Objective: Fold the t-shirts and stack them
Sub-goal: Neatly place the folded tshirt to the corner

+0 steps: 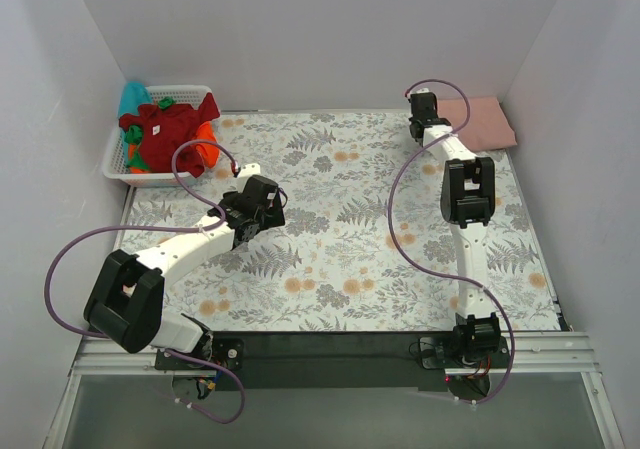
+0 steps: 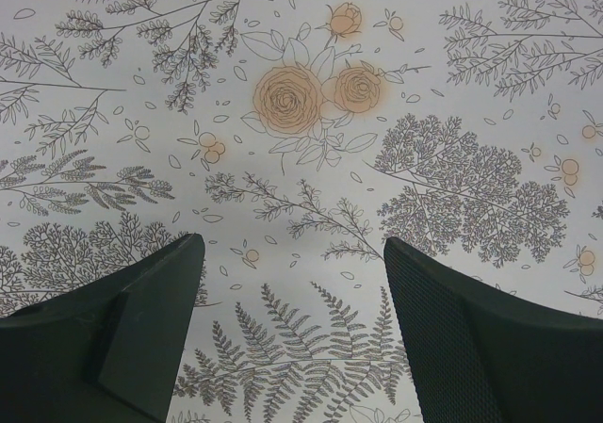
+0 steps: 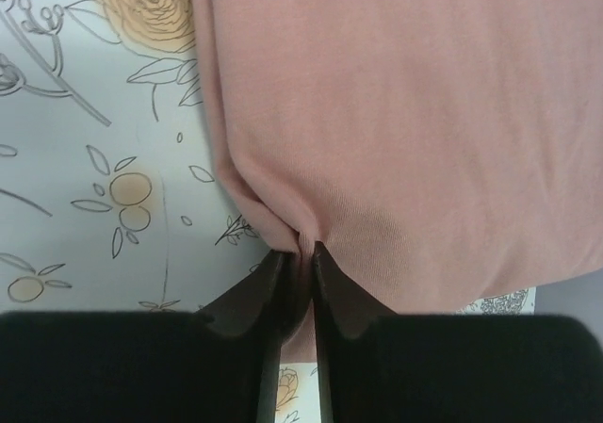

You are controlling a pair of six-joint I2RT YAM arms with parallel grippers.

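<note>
A folded dusty-pink t-shirt lies flat at the table's far right corner. My right gripper is at its left edge, and in the right wrist view the narrow jaws pinch a small fold of the pink t-shirt at its hem. A dark red t-shirt, an orange one and a teal one are heaped in the basket at the far left. My left gripper hovers over the left middle of the cloth, open, nothing between its fingers.
The white slatted basket stands at the far left corner. The floral table cloth covers the table. White walls close in on the left, back and right. The right arm stretches along the right side of the table.
</note>
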